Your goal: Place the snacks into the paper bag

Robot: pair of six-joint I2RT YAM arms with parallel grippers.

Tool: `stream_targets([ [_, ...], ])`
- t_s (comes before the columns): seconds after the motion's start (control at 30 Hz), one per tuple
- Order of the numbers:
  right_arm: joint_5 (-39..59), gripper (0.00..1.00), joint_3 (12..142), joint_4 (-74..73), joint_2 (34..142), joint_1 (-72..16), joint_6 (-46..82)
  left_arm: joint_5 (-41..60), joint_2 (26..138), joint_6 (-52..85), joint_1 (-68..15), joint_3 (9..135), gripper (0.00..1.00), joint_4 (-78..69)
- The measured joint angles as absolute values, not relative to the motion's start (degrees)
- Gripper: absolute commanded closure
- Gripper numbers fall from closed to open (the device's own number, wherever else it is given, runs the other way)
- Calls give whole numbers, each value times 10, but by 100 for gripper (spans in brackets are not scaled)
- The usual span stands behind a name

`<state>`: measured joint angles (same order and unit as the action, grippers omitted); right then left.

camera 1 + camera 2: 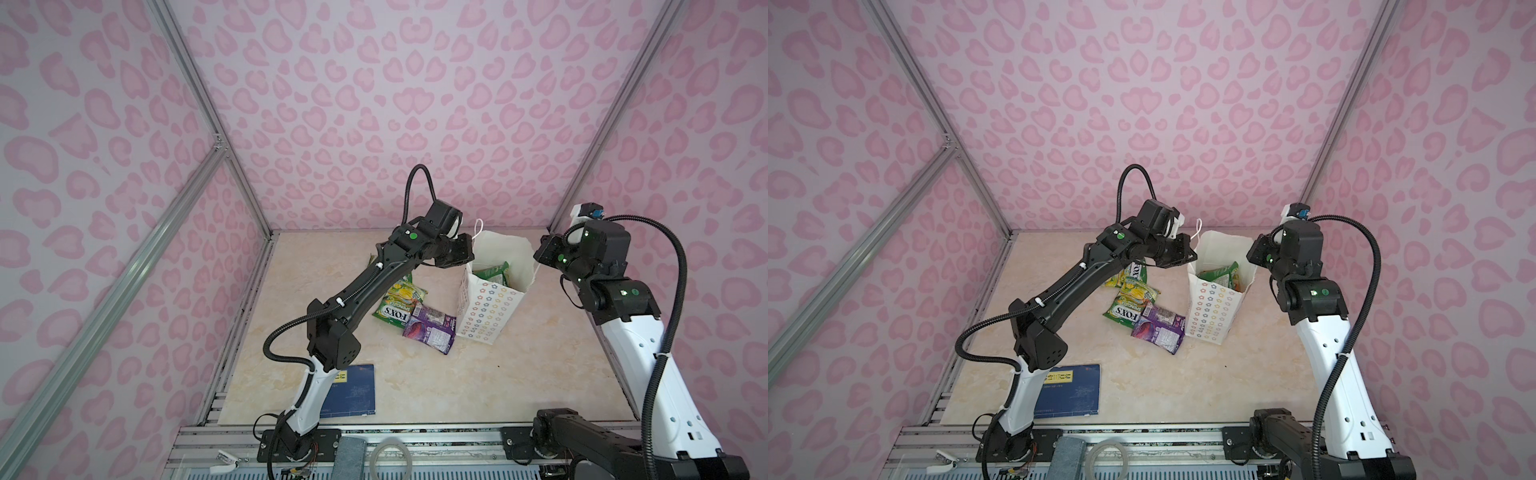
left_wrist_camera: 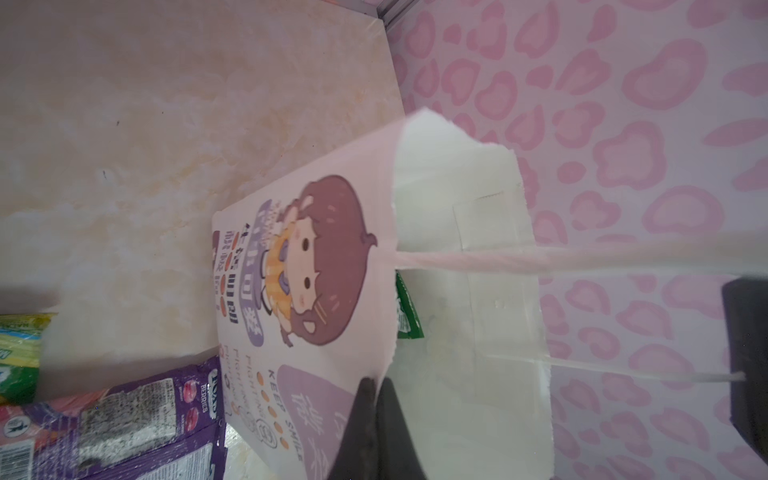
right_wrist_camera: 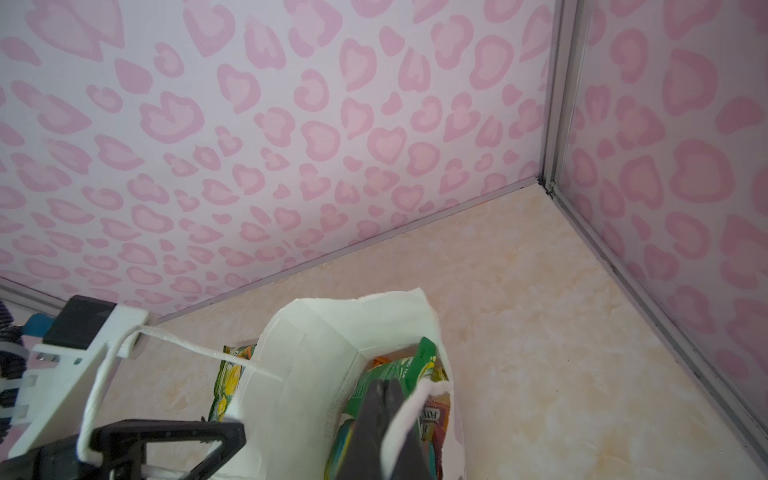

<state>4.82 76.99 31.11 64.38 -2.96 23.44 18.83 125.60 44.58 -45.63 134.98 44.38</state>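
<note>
The white paper bag [image 1: 484, 316] [image 1: 1212, 316] stands upright at the back of the table, mouth open. My left gripper [image 1: 467, 259] [image 2: 376, 382] is shut on the rim of its cartoon front [image 2: 332, 257]. On the opposite rim's white cord handle my right gripper [image 1: 1252, 253] [image 3: 384, 384] is shut too. Inside lie a green snack [image 3: 399, 370] [image 1: 492, 272] and an orange one [image 3: 436, 415]. Left of the bag, green-yellow snacks [image 1: 395, 305] [image 1: 1125, 313] and a purple snack [image 1: 430, 328] [image 2: 124, 415] lie on the table.
A dark-blue book [image 1: 353, 390] [image 1: 1071, 390] lies at the front left, partly under the left arm. One cord handle [image 3: 187, 345] of the bag runs to the left gripper. Pink patterned walls close the back and sides. A grey pad [image 1: 349, 457] sits on the front rail.
</note>
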Motion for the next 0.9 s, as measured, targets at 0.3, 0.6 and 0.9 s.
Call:
stream_targets([
  [0.3, 59, 44, 758, 287, 638, -29, 253, 123, 1197, 470, -499, 1216, 97, 374],
  [0.6, -94, 15, 829, 324, 588, -143, 224, 110, 1185, 479, -497, 1201, 90, 364],
  [0.9, -234, 2, 761, 390, 582, -227, 178, 111, 1181, 468, -491, 1212, 80, 377],
])
